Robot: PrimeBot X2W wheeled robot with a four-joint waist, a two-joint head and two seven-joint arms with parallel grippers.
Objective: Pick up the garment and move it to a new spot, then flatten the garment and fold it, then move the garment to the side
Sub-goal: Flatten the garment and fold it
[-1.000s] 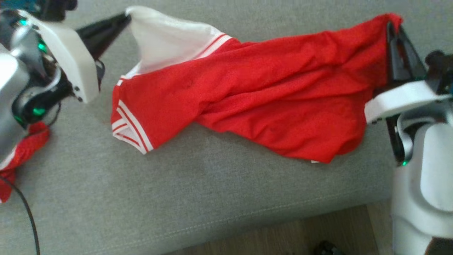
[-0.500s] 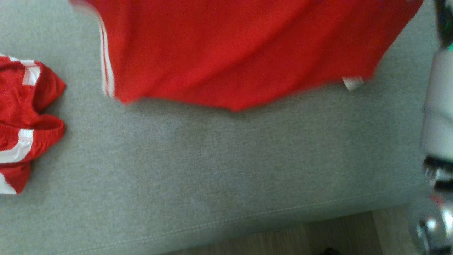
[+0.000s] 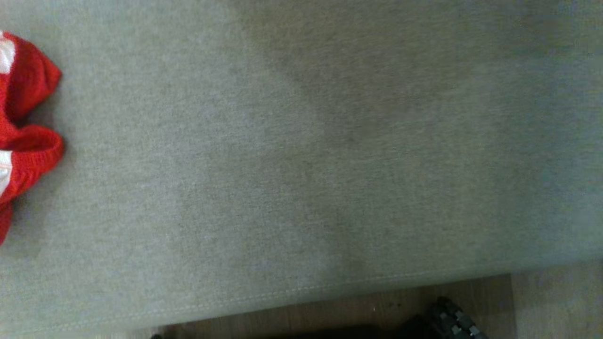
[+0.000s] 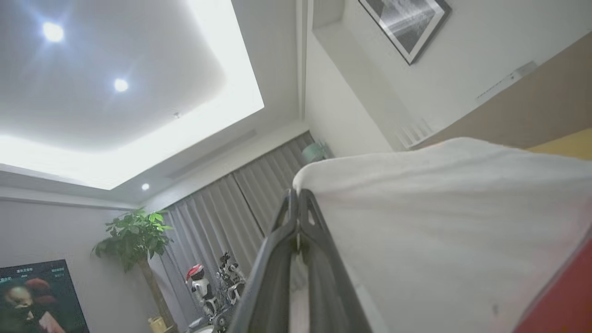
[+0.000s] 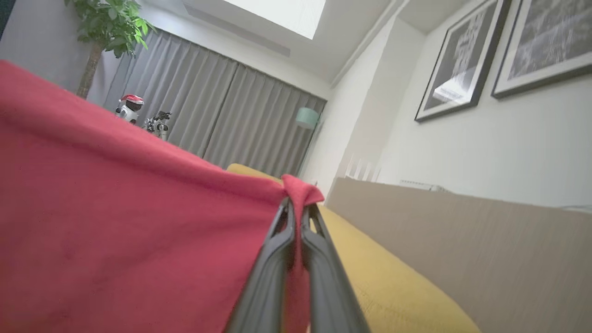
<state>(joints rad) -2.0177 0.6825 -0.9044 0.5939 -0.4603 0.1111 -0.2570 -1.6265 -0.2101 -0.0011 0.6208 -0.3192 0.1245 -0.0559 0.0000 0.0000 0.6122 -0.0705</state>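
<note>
Two end effectors, both pinched fully together on cloth. At the left end effector [image 4: 298,196] the jaws are closed on the garment [image 4: 439,222], at the top edge of its white panel. The cloth falls away toward 4 o'clock in the left wrist view, with red showing at the 5 o'clock corner. At the right end effector [image 5: 296,206] the jaws are closed on a bunched red corner, and the fabric stretches off toward 9 o'clock in the right wrist view. With ceiling, curtains and framed pictures behind both grips, the garment is judged to hang aloft between the arms.

Head view: grey cushion [image 3: 301,165], with a second red-and-white cloth [image 3: 28,141] at its 9 o'clock edge.

Handling, judged: light, limp, thin knit. It drapes and sags, and may slip from a shallow pinch. Best hold is at hemmed edges or corners, well apart, to keep it spread.
</note>
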